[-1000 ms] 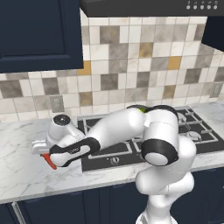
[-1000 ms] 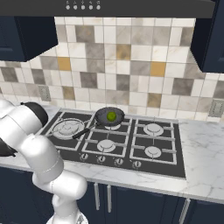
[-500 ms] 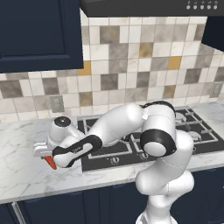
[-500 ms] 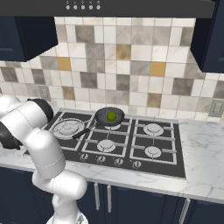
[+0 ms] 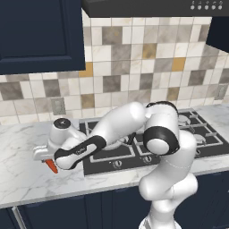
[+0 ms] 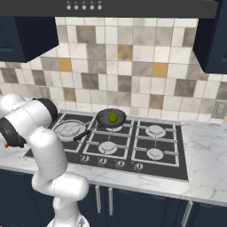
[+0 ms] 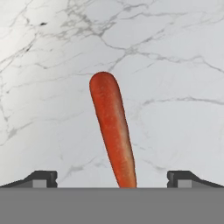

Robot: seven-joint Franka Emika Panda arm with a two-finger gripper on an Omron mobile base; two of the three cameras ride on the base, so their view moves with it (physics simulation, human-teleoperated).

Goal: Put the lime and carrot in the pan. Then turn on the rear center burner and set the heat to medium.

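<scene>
Gripper [image 7: 112,177] jaws wide, straddling the carrot [image 7: 113,127] on the marble counter [image 7: 175,65] left of the cooktop; lime [image 6: 112,118] sits in the pan [image 6: 110,118]. Risk: closing on the tapered end could squirt it sideways

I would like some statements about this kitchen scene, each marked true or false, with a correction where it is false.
1. The lime lies inside the pan. True.
2. The carrot is already in the pan. False: it lies on the marble counter, left of the cooktop.
3. The gripper has its jaws open, one on each side of the carrot. True.
4. The jaws are closed on the carrot and lifting it. False: the jaws stand wide apart and the carrot rests on the counter.
5. The pan sits on the front right burner. False: it sits at the rear of the cooktop, near the middle.
</scene>
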